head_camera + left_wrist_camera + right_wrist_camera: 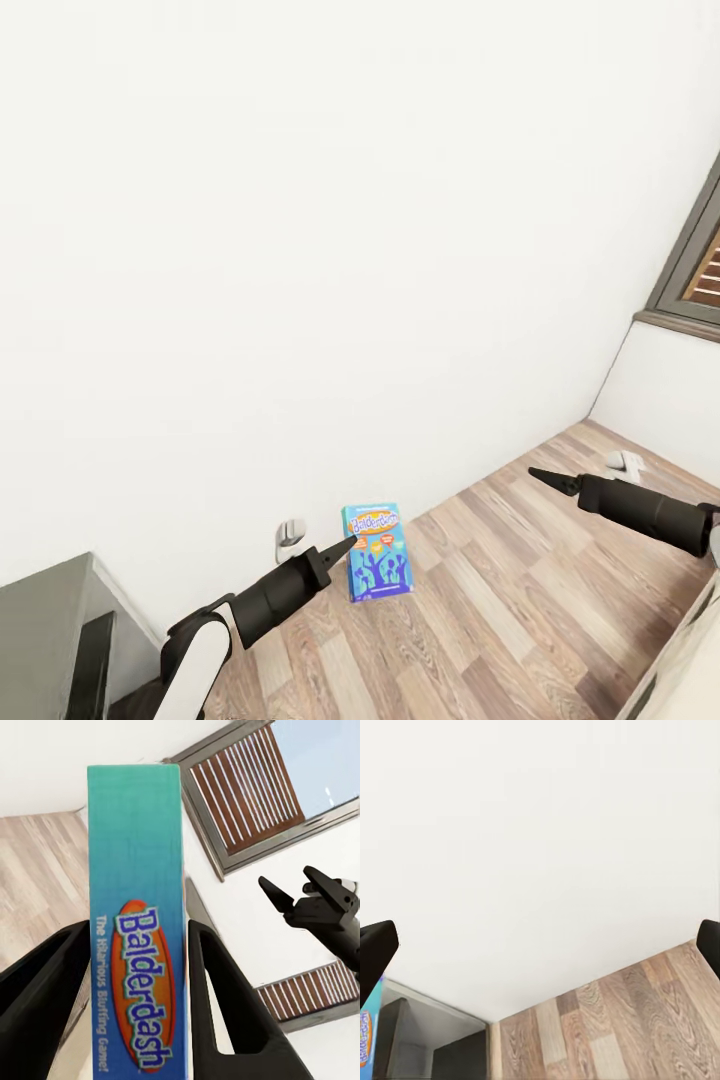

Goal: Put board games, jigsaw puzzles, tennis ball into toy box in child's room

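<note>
A small blue board game [377,550], a box printed "Balderdash" [139,945], is held off the wood floor in front of the white wall. My left gripper [345,547] is shut on it, one dark finger [45,990] pressed against each broad face. My right gripper [542,476] hangs in the air to the right, apart from the box, open with nothing between its fingers [281,894]. In the right wrist view its fingertips [375,945] sit at the picture's two sides, and a sliver of the blue box [366,1035] shows at the edge.
A window with brown slats [702,270] is set in the right-hand wall. A dark-grey piece of furniture [50,620] stands at the lower left. A white part of my left arm shows against the wall, and a white part of my right arm shows above the floor.
</note>
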`<state>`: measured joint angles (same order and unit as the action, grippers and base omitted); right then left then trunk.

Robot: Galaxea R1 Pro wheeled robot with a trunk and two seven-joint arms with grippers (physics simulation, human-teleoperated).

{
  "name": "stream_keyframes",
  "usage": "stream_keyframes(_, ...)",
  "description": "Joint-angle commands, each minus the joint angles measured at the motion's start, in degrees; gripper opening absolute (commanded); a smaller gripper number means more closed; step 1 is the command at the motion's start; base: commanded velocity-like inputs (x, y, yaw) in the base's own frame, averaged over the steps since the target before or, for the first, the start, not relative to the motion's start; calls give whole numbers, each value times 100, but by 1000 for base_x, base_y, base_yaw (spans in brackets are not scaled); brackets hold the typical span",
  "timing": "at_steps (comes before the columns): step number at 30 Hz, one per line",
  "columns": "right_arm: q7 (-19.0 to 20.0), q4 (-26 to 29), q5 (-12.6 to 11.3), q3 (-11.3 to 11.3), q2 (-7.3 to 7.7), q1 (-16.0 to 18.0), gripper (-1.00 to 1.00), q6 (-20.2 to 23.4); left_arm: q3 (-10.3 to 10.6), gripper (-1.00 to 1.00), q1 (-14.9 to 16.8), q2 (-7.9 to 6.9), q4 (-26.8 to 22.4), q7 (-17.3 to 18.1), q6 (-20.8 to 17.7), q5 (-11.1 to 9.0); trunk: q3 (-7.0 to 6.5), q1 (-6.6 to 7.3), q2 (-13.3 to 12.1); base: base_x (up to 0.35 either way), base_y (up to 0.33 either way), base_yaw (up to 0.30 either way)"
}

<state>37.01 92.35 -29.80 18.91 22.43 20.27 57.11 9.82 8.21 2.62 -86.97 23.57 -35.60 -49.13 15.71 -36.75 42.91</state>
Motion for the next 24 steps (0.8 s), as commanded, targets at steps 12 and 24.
stream_keyframes(12,38,2,18,-45,4,3,100,15,-7,-100,11,10,36,-6,-44,-47,8,-1,7,0,0,277)
stream_keyframes(24,37,2,18,-69,18,4,100,4,10,-100,6,9,-127,-3,-58,-72,-82,109,-194,0,0,280)
